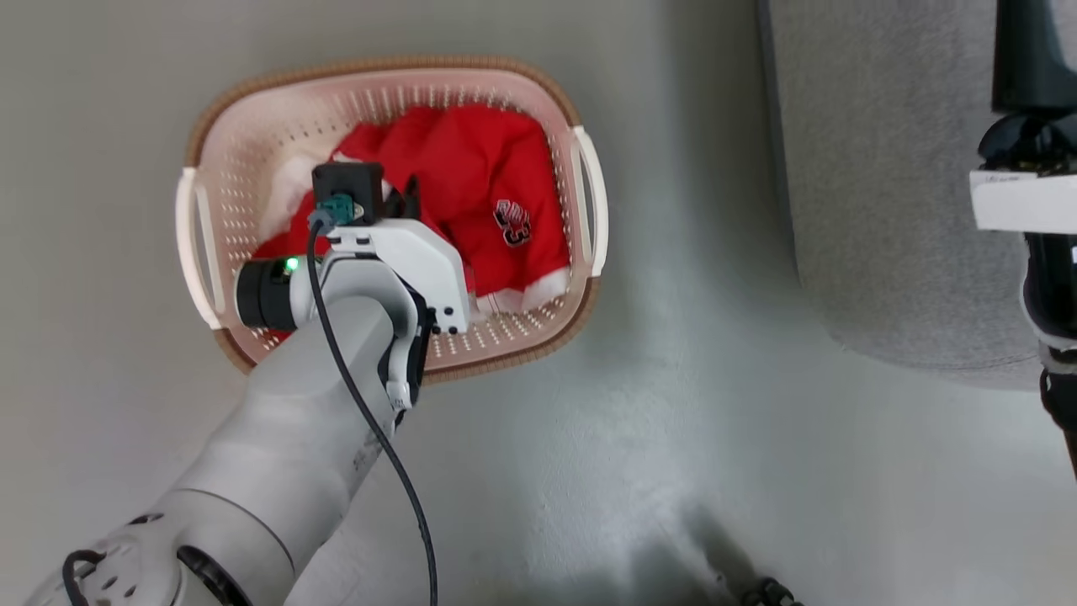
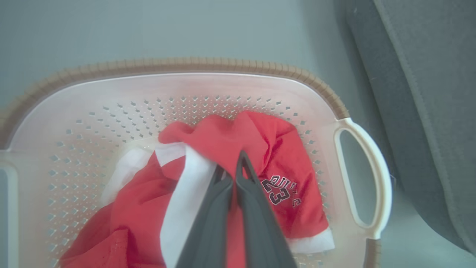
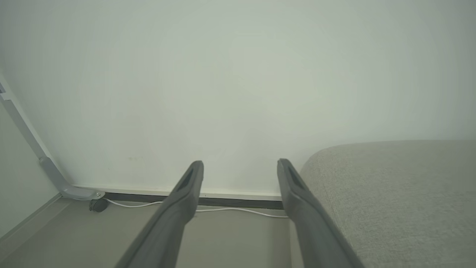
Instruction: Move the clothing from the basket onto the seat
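The clothing (image 1: 480,160) lay heaped in the basket (image 1: 379,66), which stood on the floor (image 1: 673,421) to the left of the seat (image 1: 883,210), with the left gripper (image 2: 235,167) down among the garments inside it.

The right gripper (image 3: 241,163) has its two dark fingers (image 3: 178,208) spread wide apart with nothing between them. The light grey fabric seat (image 3: 401,193) has its rounded edge just beside the nearer finger. Behind the seat rises a pale wall (image 3: 238,74) with a dark skirting strip (image 3: 230,202) at its foot. A white cable (image 3: 238,210) runs along the floor (image 3: 223,242) away from the seat to a small dark foot (image 3: 97,204) under a slanting grey bar (image 3: 26,137).
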